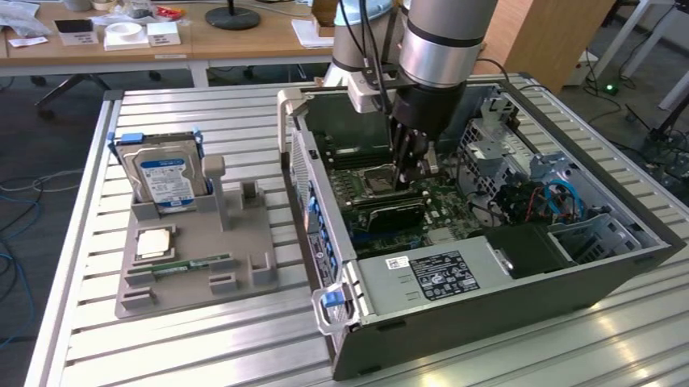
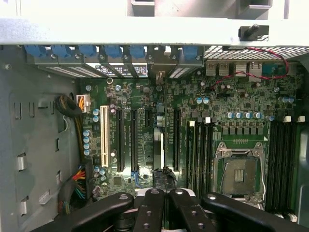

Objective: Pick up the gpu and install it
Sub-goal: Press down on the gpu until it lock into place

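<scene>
Gripping nothing, the hand is closed over the motherboard.

Gpu, thin dark card on edge, upright over the motherboard slots inside the case

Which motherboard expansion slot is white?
The white slot nearest the case's cable bundle, beside the blue capacitors; the other long slots are black.
</scene>
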Controlling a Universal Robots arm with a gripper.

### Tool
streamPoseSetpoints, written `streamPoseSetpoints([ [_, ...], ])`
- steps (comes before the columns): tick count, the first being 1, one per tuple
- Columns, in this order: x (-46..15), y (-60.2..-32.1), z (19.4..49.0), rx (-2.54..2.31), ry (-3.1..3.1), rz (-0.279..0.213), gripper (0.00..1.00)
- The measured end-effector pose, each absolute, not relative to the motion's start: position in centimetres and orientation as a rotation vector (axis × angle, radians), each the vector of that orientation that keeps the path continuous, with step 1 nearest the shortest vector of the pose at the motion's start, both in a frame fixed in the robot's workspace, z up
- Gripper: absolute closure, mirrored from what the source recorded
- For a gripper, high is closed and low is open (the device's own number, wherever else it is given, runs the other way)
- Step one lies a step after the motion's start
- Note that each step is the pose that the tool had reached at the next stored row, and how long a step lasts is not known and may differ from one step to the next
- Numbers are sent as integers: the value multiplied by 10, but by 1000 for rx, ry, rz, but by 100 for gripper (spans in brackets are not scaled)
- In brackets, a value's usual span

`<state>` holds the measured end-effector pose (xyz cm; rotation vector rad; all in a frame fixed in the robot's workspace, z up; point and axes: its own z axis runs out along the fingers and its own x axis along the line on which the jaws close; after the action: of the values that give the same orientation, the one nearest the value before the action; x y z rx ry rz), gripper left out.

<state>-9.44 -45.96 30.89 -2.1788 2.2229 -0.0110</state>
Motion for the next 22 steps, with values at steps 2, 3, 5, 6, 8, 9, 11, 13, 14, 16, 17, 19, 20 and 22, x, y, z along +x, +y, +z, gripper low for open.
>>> streamPoseSetpoints([
  [2,-94,-460,305,-2179,2223,-11,89],
  [3,-95,-460,304,-2179,2223,-11,89],
  [5,-95,-460,300,-2179,2223,-11,89],
  [6,-95,-460,298,-2179,2223,-11,89],
  [8,-96,-460,295,-2179,2223,-11,89],
  [9,-96,-460,295,-2179,2223,-11,89],
  [11,-96,-459,295,-2179,2223,-11,89],
  [13,-96,-458,295,-2179,2223,-11,89],
  [14,-96,-456,294,-2179,2223,-11,89],
  [16,-97,-453,293,-2179,2223,-11,89],
  [17,-98,-452,292,-2179,2223,-11,89],
  [19,-99,-452,288,-2178,2224,-11,89],
  [20,-99,-452,287,-2178,2224,-11,89],
  [22,-99,-452,284,-2179,2223,-11,89],
])
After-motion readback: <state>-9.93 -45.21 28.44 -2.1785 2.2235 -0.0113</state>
